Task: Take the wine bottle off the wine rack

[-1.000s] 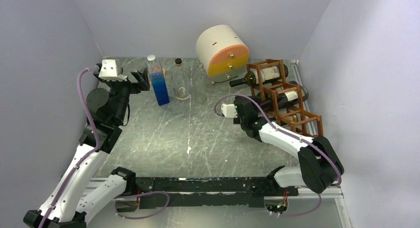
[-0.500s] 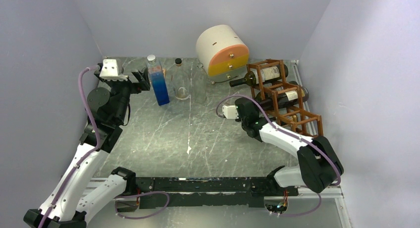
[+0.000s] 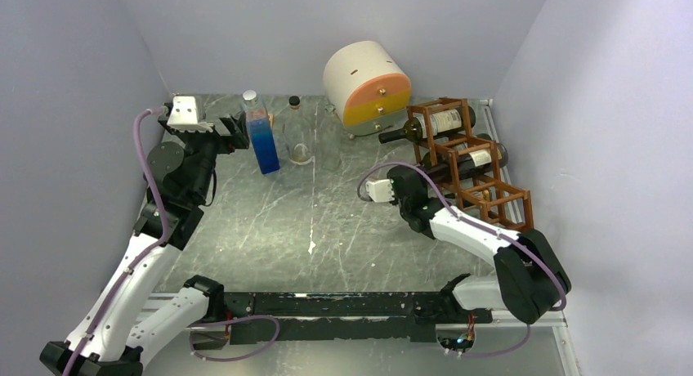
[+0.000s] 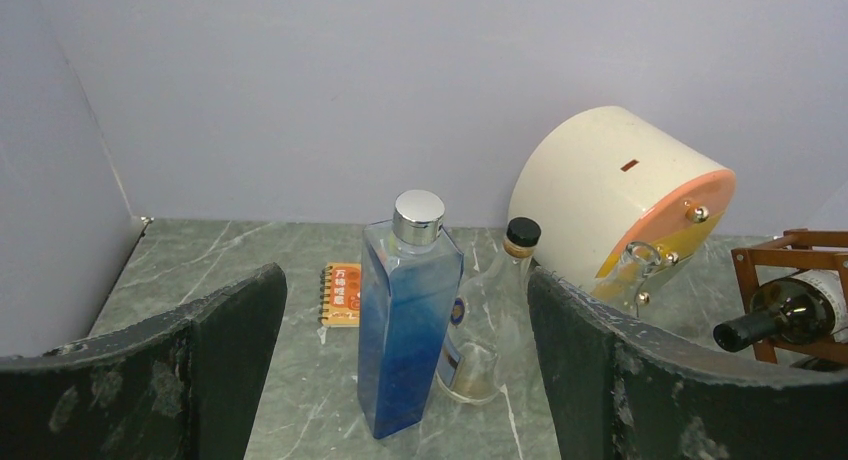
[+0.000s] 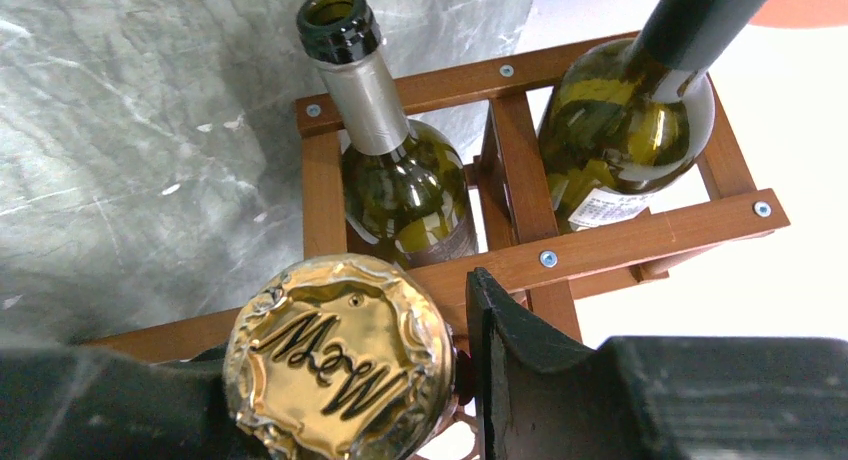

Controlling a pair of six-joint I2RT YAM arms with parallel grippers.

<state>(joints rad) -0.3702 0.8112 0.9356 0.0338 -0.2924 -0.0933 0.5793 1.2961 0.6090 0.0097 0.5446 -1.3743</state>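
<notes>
The reddish-brown wine rack (image 3: 474, 167) stands at the right of the table, by the wall, with bottles lying in its cells. My right gripper (image 3: 411, 190) is at its left face, shut on the neck of a wine bottle (image 5: 340, 355) with a gold embossed cap. That cap fills the space between my black fingers (image 5: 520, 350) in the right wrist view. Two more green bottles (image 5: 400, 180) lie in the rack's (image 5: 600, 245) cells beyond. My left gripper (image 3: 234, 132) hangs open at the far left, holding nothing.
A tall blue glass bottle (image 4: 405, 310) stands just ahead of the left gripper, a clear bottle (image 4: 485, 330) beside it and a small orange notebook (image 4: 342, 293) behind. A cream and orange round drawer box (image 3: 368, 82) sits at the back. Walls close in at the left, back and right.
My right gripper has closed on the gold-capped bottle's neck and the arm has drawn slightly toward the near side. The left arm shifted only a little.
</notes>
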